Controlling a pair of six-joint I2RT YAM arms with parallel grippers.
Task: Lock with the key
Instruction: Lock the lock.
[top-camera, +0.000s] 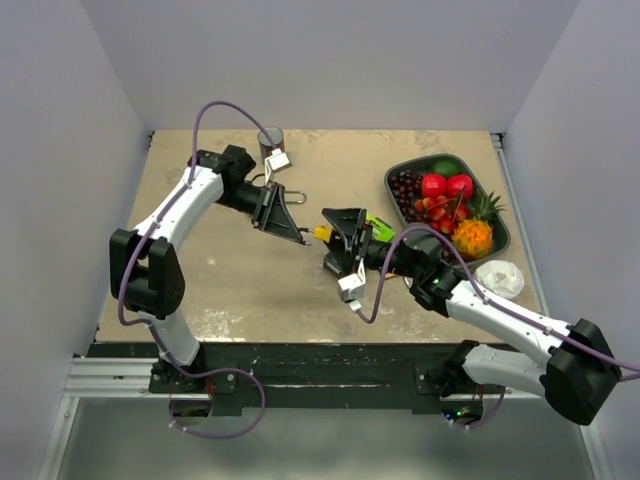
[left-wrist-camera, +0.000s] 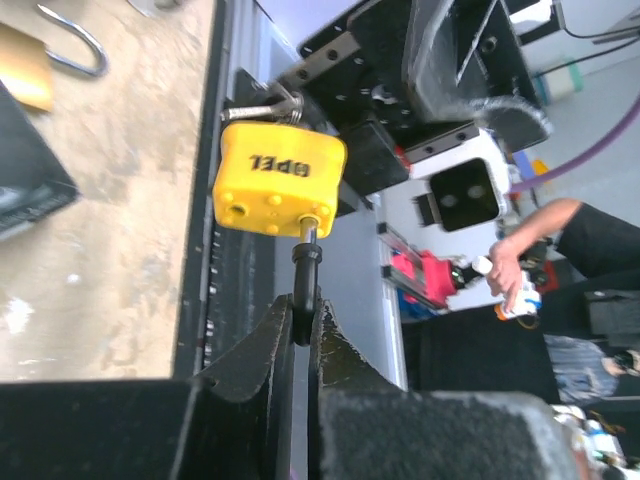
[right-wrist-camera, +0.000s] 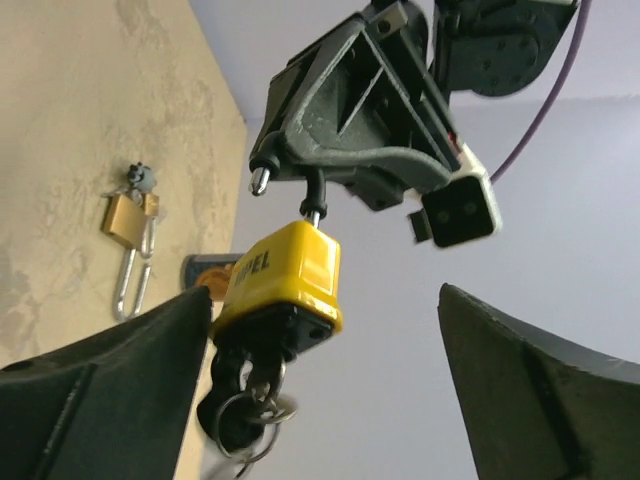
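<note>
A yellow padlock (left-wrist-camera: 278, 180) hangs in the air over the table's middle (top-camera: 322, 233). My left gripper (left-wrist-camera: 302, 310) is shut on its black shackle (left-wrist-camera: 305, 268) and holds it from the left (top-camera: 292, 230). In the right wrist view the padlock (right-wrist-camera: 285, 275) hangs under the left gripper (right-wrist-camera: 350, 150). A black-headed key with a ring (right-wrist-camera: 240, 400) sticks in its lower end. My right gripper (right-wrist-camera: 325, 385) is wide open around the key end, its fingers (right-wrist-camera: 110, 370) apart from it; it also shows in the top view (top-camera: 342, 248).
A brass padlock (right-wrist-camera: 125, 220) with a silver shackle lies on the table behind (top-camera: 288, 193). A small grey cylinder (top-camera: 271, 139) stands at the back. A black tray (top-camera: 500, 238) of toy fruit is at the right, with a white crumpled object (top-camera: 499, 277) beside it.
</note>
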